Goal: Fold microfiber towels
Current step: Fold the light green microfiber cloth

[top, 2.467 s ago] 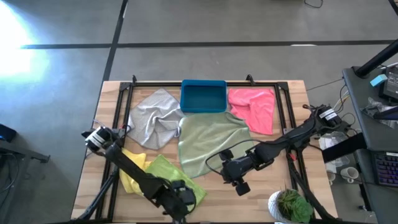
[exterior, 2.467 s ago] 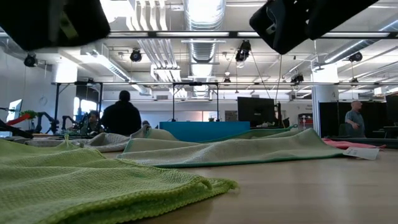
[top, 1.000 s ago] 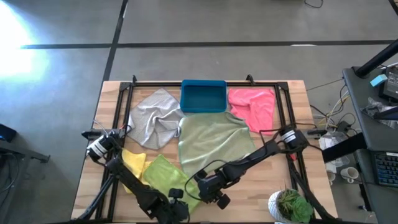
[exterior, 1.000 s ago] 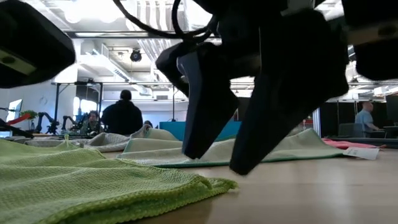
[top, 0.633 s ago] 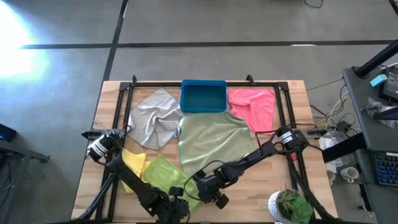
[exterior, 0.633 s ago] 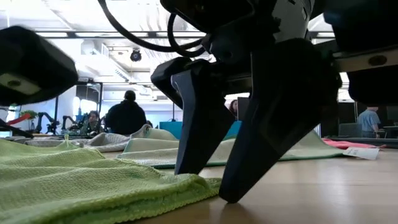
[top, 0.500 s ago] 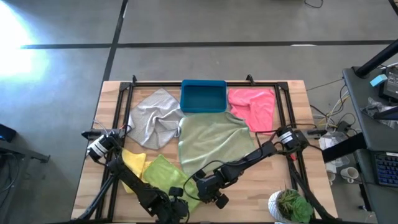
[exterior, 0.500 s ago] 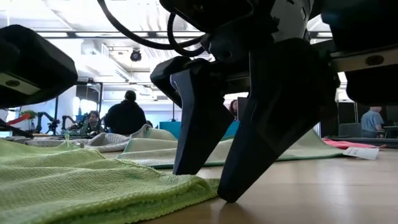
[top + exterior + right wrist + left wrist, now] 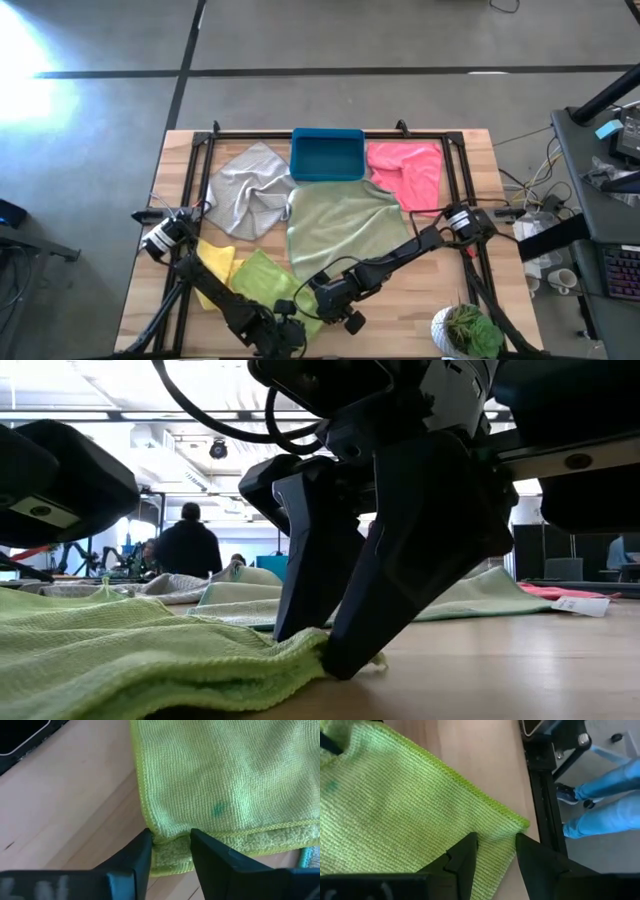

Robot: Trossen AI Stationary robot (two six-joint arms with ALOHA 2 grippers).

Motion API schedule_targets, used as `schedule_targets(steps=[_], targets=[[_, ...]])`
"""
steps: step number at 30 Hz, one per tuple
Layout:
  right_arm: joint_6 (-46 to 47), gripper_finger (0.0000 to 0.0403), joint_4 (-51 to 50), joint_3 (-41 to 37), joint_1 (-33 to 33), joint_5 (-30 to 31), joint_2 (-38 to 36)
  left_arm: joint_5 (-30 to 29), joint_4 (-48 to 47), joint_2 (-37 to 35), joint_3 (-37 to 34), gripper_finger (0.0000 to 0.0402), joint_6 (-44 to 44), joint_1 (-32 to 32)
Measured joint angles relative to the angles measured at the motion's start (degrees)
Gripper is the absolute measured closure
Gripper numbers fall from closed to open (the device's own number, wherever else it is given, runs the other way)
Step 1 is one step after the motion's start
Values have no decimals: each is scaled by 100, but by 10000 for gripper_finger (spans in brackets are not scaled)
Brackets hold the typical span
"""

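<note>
The bright lime green towel [image 9: 262, 285] lies flat at the table's near left, partly on the yellow towel [image 9: 212, 270]. My right gripper [image 9: 315, 650] stands on the lime towel's right-hand corner, not yet shut on it. My left gripper [image 9: 495, 855] is open over the towel's near corner [image 9: 526, 823] by the table's near edge, fingers either side of a strip of cloth; I cannot tell whether it touches. The pale sage green towel [image 9: 340, 230], the light grey towel [image 9: 245, 190] and the pink towel [image 9: 410, 170] lie spread farther back. My right gripper has the lime towel's right-hand corner edge [image 9: 170, 842] between its two fingertips, coming steeply from above and slanting in from the right. A second layer [image 9: 172, 862] shows under the hem. The cloth is bunched up between the tips [image 9: 300, 645]; the rest lies on the table.
A blue bin [image 9: 327, 155] stands at the far middle. Black frame rails [image 9: 190, 200] run along the table's sides, and a potted plant [image 9: 468, 330] sits at the near right corner. Bare wood [image 9: 420, 300] shows near the right. A person's legs [image 9: 600, 805] stand past the table edge.
My right gripper's fingers have drawn together on the lime towel's corner, dragging that edge to the left and bunching it up between the tips. My left gripper has sunk toward the towel's near corner, still open.
</note>
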Motion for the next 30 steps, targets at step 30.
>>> schedule_targets(steps=[30], targets=[[1651,394,-960,-22,26,-25,-715,11,-114,-314,237,401,-1234,241]])
